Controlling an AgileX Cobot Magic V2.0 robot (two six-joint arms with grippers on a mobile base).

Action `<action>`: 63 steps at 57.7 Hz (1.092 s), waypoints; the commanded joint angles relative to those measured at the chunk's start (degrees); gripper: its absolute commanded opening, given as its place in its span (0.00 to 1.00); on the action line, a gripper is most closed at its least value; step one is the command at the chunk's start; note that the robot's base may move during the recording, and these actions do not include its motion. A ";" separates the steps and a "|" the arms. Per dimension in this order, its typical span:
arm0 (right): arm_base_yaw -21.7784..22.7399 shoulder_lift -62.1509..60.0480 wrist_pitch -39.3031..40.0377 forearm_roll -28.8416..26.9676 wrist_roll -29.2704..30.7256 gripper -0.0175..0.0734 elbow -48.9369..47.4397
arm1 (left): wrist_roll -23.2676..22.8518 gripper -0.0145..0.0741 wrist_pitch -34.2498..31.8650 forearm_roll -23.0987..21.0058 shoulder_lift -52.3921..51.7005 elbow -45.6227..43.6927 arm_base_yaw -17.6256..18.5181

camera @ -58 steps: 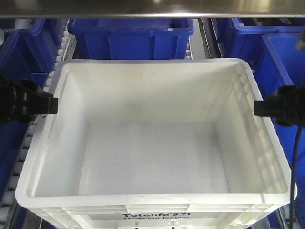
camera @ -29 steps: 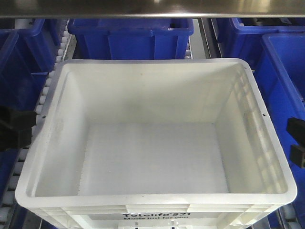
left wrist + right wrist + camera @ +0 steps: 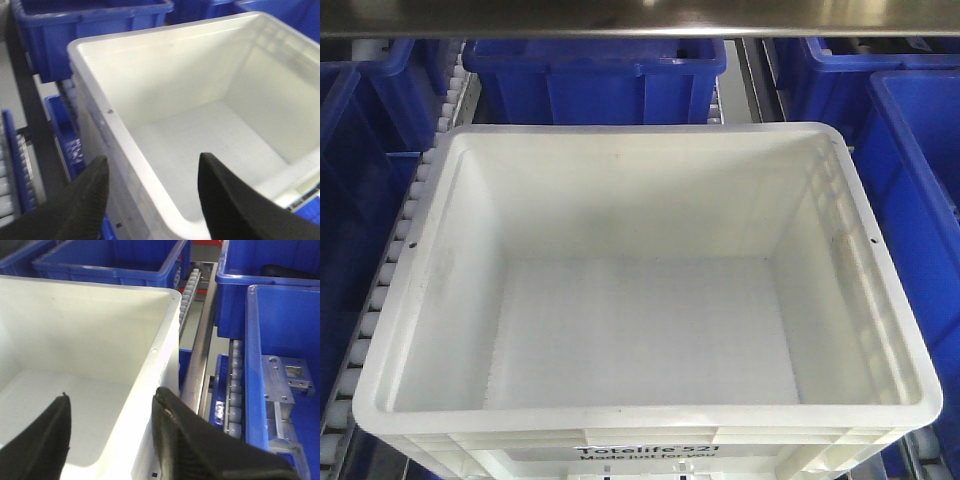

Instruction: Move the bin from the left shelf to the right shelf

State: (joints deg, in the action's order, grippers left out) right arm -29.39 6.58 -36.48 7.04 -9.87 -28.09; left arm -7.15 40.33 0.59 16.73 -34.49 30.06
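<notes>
Bin: white bin (image 3: 642, 300) fills the centre of the front view, empty, upright, on roller rails; a label with dark print sits on its near wall at the bottom edge of the frame.
Bin in wrist views: in the left wrist view the bin (image 3: 190, 125) takes up the centre and right; in the right wrist view the bin (image 3: 85, 365) takes up the left and centre.
Left gripper: left gripper (image 3: 152, 192) at the bottom of its view, fingers spread apart, one finger outside the bin's wall at lower left, the other over the bin's inside at lower centre; the rim runs between them, and whether they touch it cannot be told.
Right gripper: right gripper (image 3: 112, 432) at the bottom of its view, fingers spread apart, one over the bin's inside at lower left, the other outside the wall at lower centre; contact with the rim cannot be told.
Front view: neither gripper shows there.
Blue bins: one blue bin (image 3: 595, 75) behind the white bin at top centre; more at the left and right edges.
Rollers: a strip of white rollers (image 3: 395, 260) along the bin's left side.
Shelf bar: metal bar (image 3: 640, 20) across the top of the frame.
</notes>
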 commanded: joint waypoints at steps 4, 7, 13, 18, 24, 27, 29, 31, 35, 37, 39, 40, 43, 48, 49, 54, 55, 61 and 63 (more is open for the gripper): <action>0.16 -5.06 4.44 -2.07 1.52 0.56 1.90 | 7.65 0.60 -5.06 -7.93 -6.63 4.02 0.27; 0.16 -7.34 5.02 -2.01 1.52 0.56 3.59 | 9.99 0.60 -5.83 -10.00 -9.72 6.48 0.27; 0.16 -7.33 7.78 -1.87 1.59 0.56 6.32 | 11.46 0.60 -9.00 -10.57 -14.26 10.58 0.27; 0.16 -7.17 11.47 -1.81 1.66 0.56 8.24 | 11.39 0.60 -11.18 -10.57 -15.33 13.04 0.27; 0.16 -7.17 11.96 -1.11 1.71 0.52 8.87 | 11.39 0.57 -12.29 -10.57 -15.33 13.98 0.27; 0.16 -7.17 11.59 -0.57 1.71 0.47 8.87 | 11.39 0.51 -12.13 -10.57 -15.33 14.00 0.27; 0.16 -7.17 11.52 -0.47 1.71 0.42 8.87 | 11.39 0.46 -11.98 -10.57 -15.33 14.00 0.27; 0.16 -7.17 11.52 -0.30 1.71 0.36 8.87 | 11.39 0.38 -11.86 -10.57 -15.33 14.00 0.27; 0.16 -7.17 11.63 -0.16 1.71 0.20 8.87 | 11.39 0.21 -11.92 -10.51 -15.33 14.00 0.27; 0.16 -7.17 11.69 -0.06 1.71 0.18 8.87 | 11.39 0.15 -12.14 -10.43 -15.33 14.00 0.27; 0.16 -7.17 11.69 0.07 1.71 0.18 8.87 | 11.39 0.15 -12.29 -10.38 -15.33 14.00 0.27; 0.16 -7.17 11.69 0.07 1.71 0.18 8.87 | 11.39 0.15 -12.41 -10.38 -15.33 14.00 0.27; 0.16 -7.17 11.63 0.07 1.71 0.18 8.87 | 11.39 0.15 -12.53 -10.43 -15.33 14.00 0.27; 0.16 -7.17 11.50 -0.26 1.71 0.18 8.87 | 11.39 0.15 -12.47 -10.42 -15.33 14.00 0.27; 0.16 -7.17 11.50 -0.26 1.71 0.18 8.87 | 11.39 0.15 -12.47 -10.42 -15.33 14.00 0.27; 0.16 -7.17 11.50 -0.26 1.71 0.18 8.87 | 11.39 0.15 -12.47 -10.42 -15.33 14.00 0.27; 0.16 -7.17 11.50 -0.26 1.71 0.18 8.87 | 11.39 0.15 -12.47 -10.42 -15.33 14.00 0.27; 0.16 -7.17 11.50 -0.26 1.71 0.18 8.87 | 11.39 0.15 -12.47 -10.42 -15.33 14.00 0.27; 0.16 -7.17 11.50 -0.26 1.71 0.18 8.87 | 11.39 0.15 -12.47 -10.42 -15.33 14.00 0.27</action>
State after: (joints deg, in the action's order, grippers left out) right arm -29.39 -0.97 -29.67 6.21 -8.67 -17.87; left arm 4.25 32.55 -9.14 0.62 -19.16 30.06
